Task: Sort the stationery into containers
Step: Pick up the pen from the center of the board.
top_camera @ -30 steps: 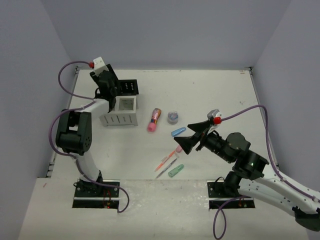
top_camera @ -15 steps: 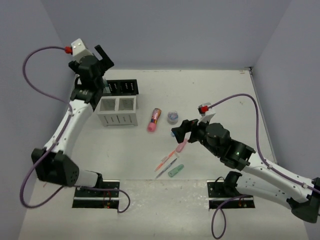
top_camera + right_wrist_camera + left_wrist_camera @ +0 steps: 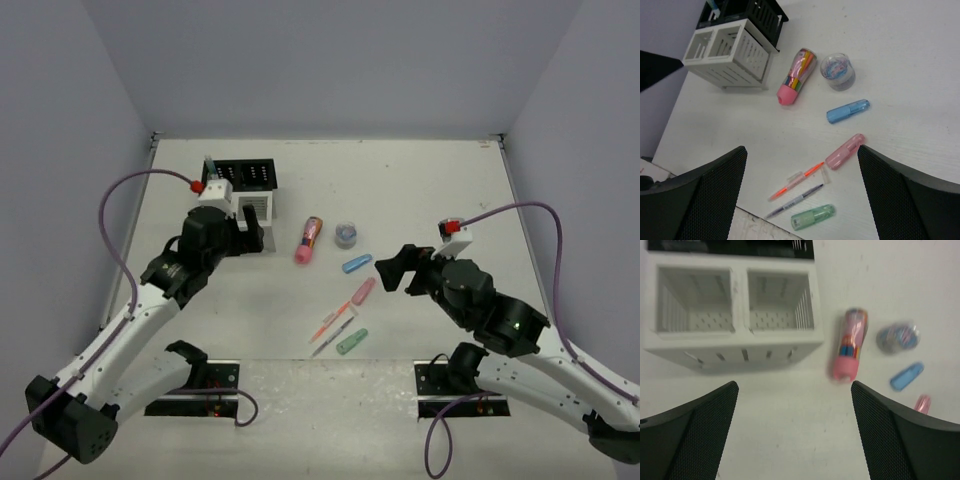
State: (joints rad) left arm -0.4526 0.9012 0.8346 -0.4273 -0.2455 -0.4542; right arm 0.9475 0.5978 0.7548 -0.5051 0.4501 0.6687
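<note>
The organiser has a black slotted rack (image 3: pixel 250 172) joined to a white two-compartment box (image 3: pixel 740 277), both compartments empty. A blue pen (image 3: pixel 210 163) stands in the rack. My left gripper (image 3: pixel 247 234) is open and empty, hovering in front of the box (image 3: pixel 795 430). The pink patterned tube (image 3: pixel 309 239), grey-blue roll (image 3: pixel 346 235), blue capsule (image 3: pixel 356 264), pink capsule (image 3: pixel 361 292), orange pen (image 3: pixel 330 322), grey pen (image 3: pixel 332 337) and green capsule (image 3: pixel 351 341) lie on the table. My right gripper (image 3: pixel 395 270) is open and empty above them (image 3: pixel 802 190).
In the right wrist view the tube (image 3: pixel 796 77) and roll (image 3: pixel 838 71) lie right of the white box (image 3: pixel 730 50); the pens (image 3: pixel 796 181) lie near the table's front edge. The left arm hides part of the box from above. Grey walls enclose the table.
My left arm has moved across from above the organiser to hover in front of the white box. My right gripper has drawn back a little to the right.
</note>
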